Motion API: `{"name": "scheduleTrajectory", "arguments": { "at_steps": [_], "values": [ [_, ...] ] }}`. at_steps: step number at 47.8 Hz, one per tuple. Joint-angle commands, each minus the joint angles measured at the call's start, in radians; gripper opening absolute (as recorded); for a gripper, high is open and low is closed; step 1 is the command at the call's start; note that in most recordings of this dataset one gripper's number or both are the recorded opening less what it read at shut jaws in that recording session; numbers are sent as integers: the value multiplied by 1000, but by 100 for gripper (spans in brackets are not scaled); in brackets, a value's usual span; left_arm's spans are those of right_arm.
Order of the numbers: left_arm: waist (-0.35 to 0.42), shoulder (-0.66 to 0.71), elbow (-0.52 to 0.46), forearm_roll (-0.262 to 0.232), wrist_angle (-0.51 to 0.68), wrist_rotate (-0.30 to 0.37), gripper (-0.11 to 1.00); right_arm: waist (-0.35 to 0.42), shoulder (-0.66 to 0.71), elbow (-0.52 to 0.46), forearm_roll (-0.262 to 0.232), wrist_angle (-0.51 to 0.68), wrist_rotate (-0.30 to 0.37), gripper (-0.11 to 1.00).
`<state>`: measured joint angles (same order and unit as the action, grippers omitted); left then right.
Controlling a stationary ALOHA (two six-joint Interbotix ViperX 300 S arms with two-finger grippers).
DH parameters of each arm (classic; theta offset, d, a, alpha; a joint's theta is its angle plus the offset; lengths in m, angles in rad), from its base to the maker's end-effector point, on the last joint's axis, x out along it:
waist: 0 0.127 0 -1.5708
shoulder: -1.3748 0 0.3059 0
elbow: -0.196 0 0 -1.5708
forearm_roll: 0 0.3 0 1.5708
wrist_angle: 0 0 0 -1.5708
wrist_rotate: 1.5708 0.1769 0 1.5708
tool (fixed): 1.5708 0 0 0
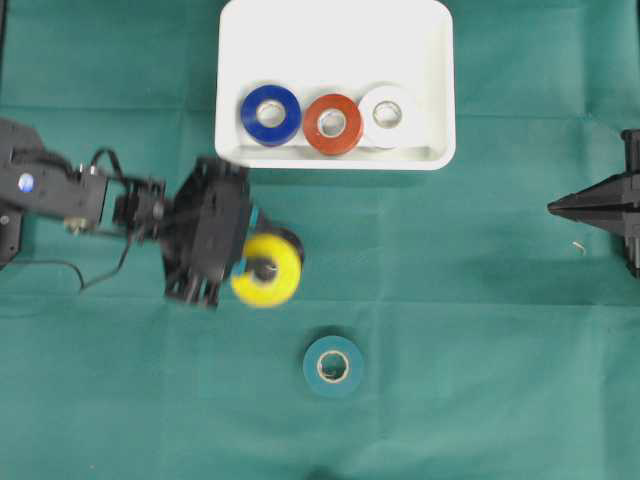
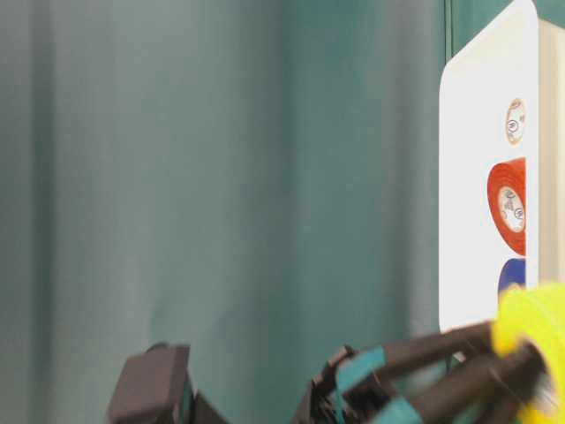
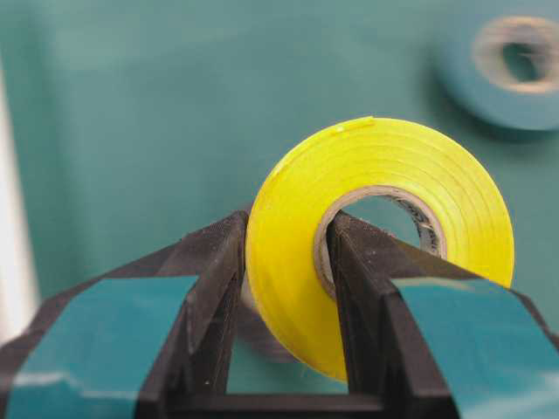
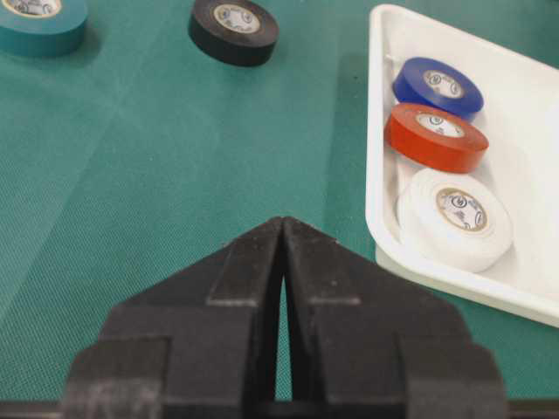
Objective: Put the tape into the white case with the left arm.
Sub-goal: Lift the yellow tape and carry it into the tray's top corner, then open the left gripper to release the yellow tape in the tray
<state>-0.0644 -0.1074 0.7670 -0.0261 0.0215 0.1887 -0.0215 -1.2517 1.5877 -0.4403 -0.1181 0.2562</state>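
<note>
Green cloth (image 1: 480, 330) – white case (image 1: 437, 60), three rolls inside.

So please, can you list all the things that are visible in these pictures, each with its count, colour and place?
Yellow tape: one, yellow, clamped by the left gripper, one finger through its hole, below the case.
Blue tape: one, blue, in the case, left of the row.
Red tape: one, red, in the case, middle.
White tape: one, white, in the case, right.
Teal tape: one, teal, lying flat on the cloth near the bottom centre.
Black tape: one, black, flat on the cloth, seen from the right wrist view.
White case: one, white, top centre.
Green cloth: one, green, covering the table.
Left gripper: one, black with teal strips, left of centre.
Right gripper: one, plain black, shut, right edge.
</note>
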Motion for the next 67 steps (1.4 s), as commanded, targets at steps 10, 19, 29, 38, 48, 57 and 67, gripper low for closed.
{"name": "scheduleTrajectory", "arguments": {
  "at_steps": [10,19,29,38,48,57,67],
  "values": [
    [201,-12,-20,3,-89,11,27,-2,9,15,-11,-9,0,-9],
    [305,15,-43,3,-130,28,27,0,9,15,-11,-9,-2,-9],
    [373,103,-123,2,-132,87,27,0,9,15,-11,-9,0,-9],
    [446,189,-206,3,-132,137,27,-2,9,15,-11,-9,0,-9],
    [512,272,-284,3,-132,141,27,0,9,15,-11,-8,0,-9],
    [523,313,-328,3,-132,144,27,-2,9,15,-11,-8,0,-9],
    [528,319,-351,3,-132,141,27,-2,8,15,-11,-8,0,-9]
  ]
}}
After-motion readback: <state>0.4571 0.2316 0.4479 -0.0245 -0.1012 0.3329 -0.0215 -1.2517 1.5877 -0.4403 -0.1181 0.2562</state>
